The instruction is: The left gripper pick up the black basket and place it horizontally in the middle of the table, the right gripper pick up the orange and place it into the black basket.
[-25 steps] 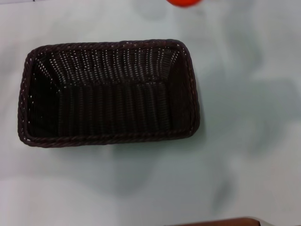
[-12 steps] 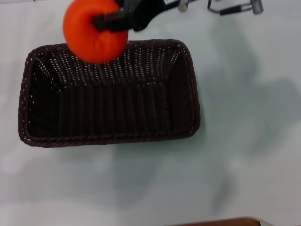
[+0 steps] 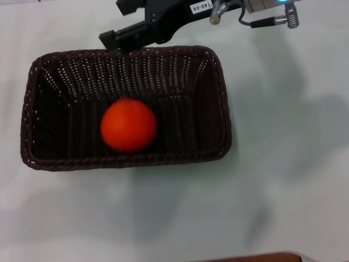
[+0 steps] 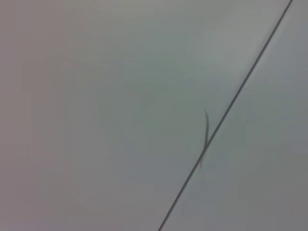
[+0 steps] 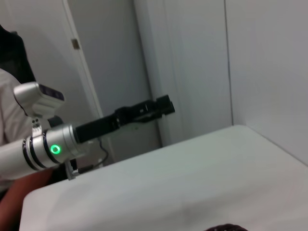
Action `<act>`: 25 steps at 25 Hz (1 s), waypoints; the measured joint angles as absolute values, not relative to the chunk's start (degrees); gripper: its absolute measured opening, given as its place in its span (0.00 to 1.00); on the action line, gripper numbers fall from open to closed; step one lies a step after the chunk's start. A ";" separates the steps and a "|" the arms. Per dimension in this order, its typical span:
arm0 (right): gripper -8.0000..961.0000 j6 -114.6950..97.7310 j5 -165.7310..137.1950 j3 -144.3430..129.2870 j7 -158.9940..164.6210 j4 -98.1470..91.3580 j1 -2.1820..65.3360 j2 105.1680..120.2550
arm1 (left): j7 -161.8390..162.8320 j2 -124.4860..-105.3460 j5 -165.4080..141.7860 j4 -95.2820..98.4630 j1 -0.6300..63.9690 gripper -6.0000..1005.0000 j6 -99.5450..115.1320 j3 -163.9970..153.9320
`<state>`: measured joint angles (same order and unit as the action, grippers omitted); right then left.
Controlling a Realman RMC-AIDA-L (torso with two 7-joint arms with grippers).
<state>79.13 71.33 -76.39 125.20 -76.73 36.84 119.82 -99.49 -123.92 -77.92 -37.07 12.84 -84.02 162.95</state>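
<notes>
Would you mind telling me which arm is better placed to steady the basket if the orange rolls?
Probably the right. The right gripper hangs just above the basket's far rim, close to the orange inside. The left gripper shows only in the right wrist view, held off beside the table.

The right gripper (image 3: 112,39) is black, white-labelled, with a cabled silver wrist.

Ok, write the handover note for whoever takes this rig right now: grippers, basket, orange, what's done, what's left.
Right gripper: above the far rim of the dark woven wicker basket, holding nothing.
Left gripper: parked off to the side, away from the basket, seen only in the right wrist view.
Basket lies lengthwise on the pale white-grey table.
Round bright orange fruit sits inside the basket.
Done: orange placed in the basket.
Left: probably only retracting the right arm.
</notes>
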 joint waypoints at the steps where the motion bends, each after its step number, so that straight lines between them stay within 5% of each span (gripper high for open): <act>1: 0.66 78.86 72.32 -76.36 123.74 -75.76 36.73 119.82 | -99.50 -123.92 -77.90 -37.00 12.74 0.76 -84.04 162.95; 10: 0.99 59.52 93.05 -75.22 101.86 -67.84 29.09 120.09 | -106.55 -124.02 -76.64 -34.91 10.32 0.76 -84.93 164.88; 25: 0.99 61.14 147.07 -72.39 43.49 -25.39 33.02 120.68 | -131.31 -124.02 -66.35 -24.21 8.25 0.76 -85.04 164.88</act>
<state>61.14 147.07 -72.39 43.49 -25.39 33.02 120.68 -131.31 -124.02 -66.35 -24.21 8.25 -85.04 164.88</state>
